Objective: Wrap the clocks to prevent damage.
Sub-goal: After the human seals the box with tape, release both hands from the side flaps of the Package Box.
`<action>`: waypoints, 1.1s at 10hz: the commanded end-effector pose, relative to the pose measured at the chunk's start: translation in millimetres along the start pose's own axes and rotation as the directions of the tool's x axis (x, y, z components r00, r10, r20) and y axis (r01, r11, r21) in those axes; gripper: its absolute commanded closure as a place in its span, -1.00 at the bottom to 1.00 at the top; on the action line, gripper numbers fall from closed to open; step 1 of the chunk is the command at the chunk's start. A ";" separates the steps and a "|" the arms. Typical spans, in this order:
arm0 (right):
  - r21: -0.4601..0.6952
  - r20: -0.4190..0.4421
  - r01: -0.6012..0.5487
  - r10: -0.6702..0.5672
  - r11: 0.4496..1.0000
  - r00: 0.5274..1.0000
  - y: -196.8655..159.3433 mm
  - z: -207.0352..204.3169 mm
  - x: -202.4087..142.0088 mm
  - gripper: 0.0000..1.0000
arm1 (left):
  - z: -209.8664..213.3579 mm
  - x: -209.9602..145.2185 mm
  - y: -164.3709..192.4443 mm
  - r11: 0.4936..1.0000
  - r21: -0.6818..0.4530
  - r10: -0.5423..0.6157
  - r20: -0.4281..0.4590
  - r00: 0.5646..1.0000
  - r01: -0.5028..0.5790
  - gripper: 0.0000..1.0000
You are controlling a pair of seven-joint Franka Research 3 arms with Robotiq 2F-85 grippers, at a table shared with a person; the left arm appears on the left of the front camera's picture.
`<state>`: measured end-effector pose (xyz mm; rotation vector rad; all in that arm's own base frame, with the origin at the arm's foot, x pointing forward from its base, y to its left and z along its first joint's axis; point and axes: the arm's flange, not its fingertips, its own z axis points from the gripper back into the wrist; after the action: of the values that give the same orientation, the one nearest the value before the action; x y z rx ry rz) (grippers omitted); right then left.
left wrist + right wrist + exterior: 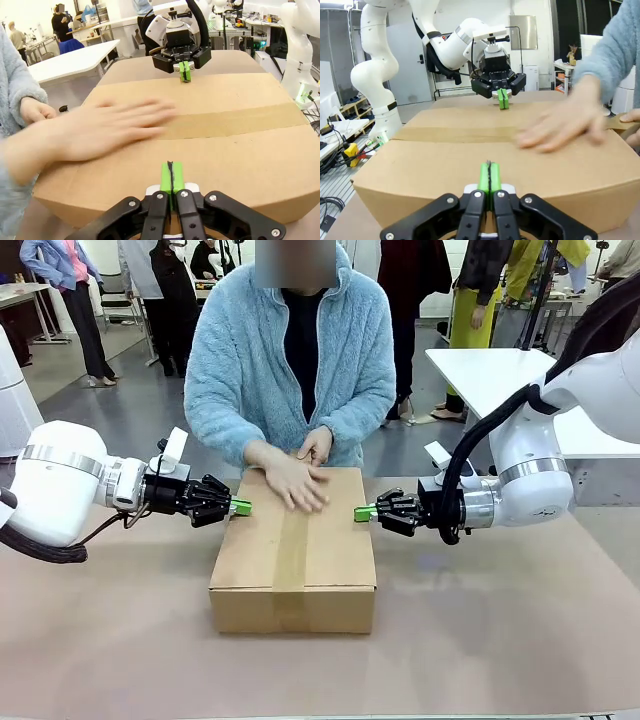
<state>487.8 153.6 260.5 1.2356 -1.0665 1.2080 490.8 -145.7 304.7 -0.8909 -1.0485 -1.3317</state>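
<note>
Front view: we record a closed cardboard box (293,562) mid-table, a tape strip (291,555) along its lid, a person's hand (297,483) flat on top; the left gripper (240,507) and right gripper (364,513), jaws pressed together, empty, flank the box. Left wrist view: we note green pads (171,177) at the box's near edge. Right wrist view: likewise. The clocks: we cannot place them.

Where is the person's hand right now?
In the front view the hand lies flat on top of the cardboard box, on its strip of tape, between the left claw and right claw.
</note>
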 end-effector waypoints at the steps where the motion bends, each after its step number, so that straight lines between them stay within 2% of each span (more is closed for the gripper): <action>1: -0.002 -0.003 0.001 -0.001 1.000 1.000 0.2 0.6 -1.3 0.98 | -1.9 -2.4 -1.2 1.000 0.011 -0.020 -0.008 1.000 0.020 0.98; 11: -0.002 -0.003 0.001 -0.001 1.000 1.000 0.2 0.6 -1.3 0.98 | -1.9 -2.4 -1.2 1.000 0.011 -0.020 -0.008 1.000 0.020 0.98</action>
<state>487.8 153.6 260.5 1.2356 -1.0665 1.2080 490.8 -145.7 304.7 -0.8908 -1.0485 -1.3317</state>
